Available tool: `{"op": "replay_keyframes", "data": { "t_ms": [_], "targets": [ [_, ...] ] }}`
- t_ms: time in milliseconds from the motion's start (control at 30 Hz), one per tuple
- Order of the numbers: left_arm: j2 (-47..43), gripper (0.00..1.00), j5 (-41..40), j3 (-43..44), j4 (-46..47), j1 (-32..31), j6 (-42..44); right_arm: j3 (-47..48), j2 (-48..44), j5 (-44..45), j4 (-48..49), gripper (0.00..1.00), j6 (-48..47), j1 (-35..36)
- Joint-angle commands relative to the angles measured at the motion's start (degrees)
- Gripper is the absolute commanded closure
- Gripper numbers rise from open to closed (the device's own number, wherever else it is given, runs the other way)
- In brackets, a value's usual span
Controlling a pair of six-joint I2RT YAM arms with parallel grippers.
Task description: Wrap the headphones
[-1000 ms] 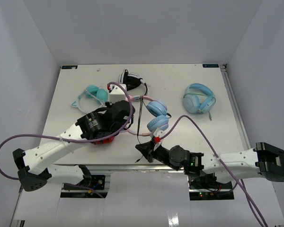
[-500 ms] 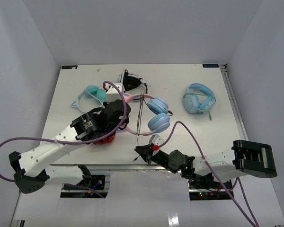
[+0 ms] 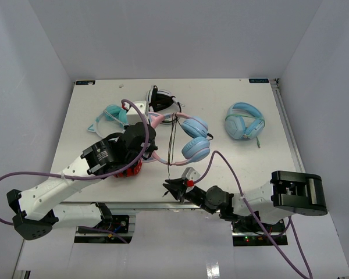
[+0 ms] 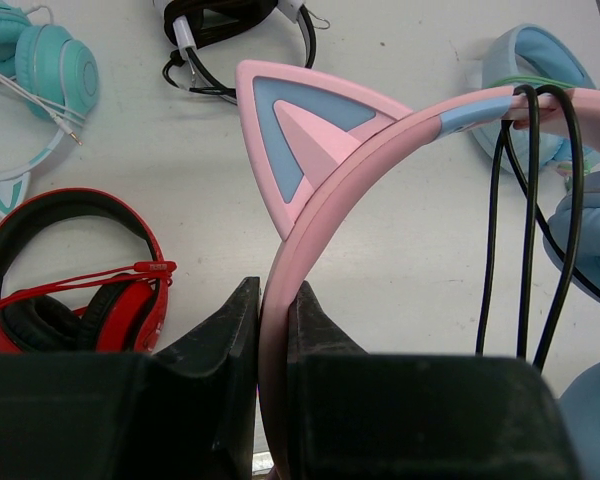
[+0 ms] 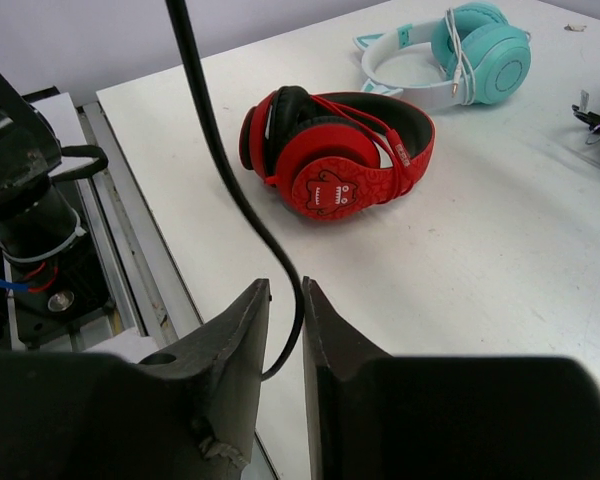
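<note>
The headphones have a pink cat-eared headband (image 4: 380, 150) and light blue ear cups (image 3: 195, 139). My left gripper (image 4: 273, 290) is shut on the headband and holds it above the table; it also shows in the top view (image 3: 150, 127). The thin black cable (image 4: 528, 220) is looped over the headband near the cups and hangs down (image 3: 170, 148) toward the near edge. My right gripper (image 5: 285, 290) is partly open around this cable (image 5: 205, 120) low over the table's front edge, and it shows in the top view (image 3: 167, 187).
Red headphones (image 3: 128, 170) lie under the left arm, also in the right wrist view (image 5: 330, 150). A teal pair with a white cat-ear band (image 3: 113, 115), a black-and-white pair (image 3: 161, 99) and an all-light-blue pair (image 3: 244, 121) lie farther back. The metal front rail (image 5: 120, 260) is beside the right gripper.
My right gripper has moved down a little and opened slightly around the cable. My left gripper has lifted the headband slightly.
</note>
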Motion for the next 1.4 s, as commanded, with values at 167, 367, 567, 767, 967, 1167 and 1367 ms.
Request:
{"op": "replay_keyframes", "data": {
  "t_ms": [167,367,567,767,967,1167,1367],
  "targets": [
    [-2.6,1.00,0.3,1.6,4.8,0.2,-2.6,-1.3,4.9,1.5,20.5,0.72,-0.9,0.3],
    [-3.4,1.00,0.5,0.9,5.3,0.2,-2.9,-1.8,7.3,1.5,25.4,0.76,-1.5,0.3],
    [-5.3,1.00,5.7,-0.4,7.9,0.2,-1.2,-2.8,7.9,3.1,27.7,0.90,-1.8,0.3],
    [-8.2,1.00,19.8,-0.3,12.7,0.2,7.3,-11.3,3.8,6.0,35.8,0.92,-1.9,0.2],
    [-8.1,1.00,34.6,2.7,13.1,0.2,16.0,-19.2,-7.5,3.5,35.7,0.92,-5.0,0.3],
    [-5.5,1.00,49.1,2.9,12.6,0.2,28.9,-21.6,-29.7,5.5,15.7,0.92,-6.9,0.3],
    [-3.1,1.00,60.3,2.9,10.4,0.3,42.3,-19.4,-54.3,8.0,-11.5,0.92,-5.4,0.3]
  ]
}}
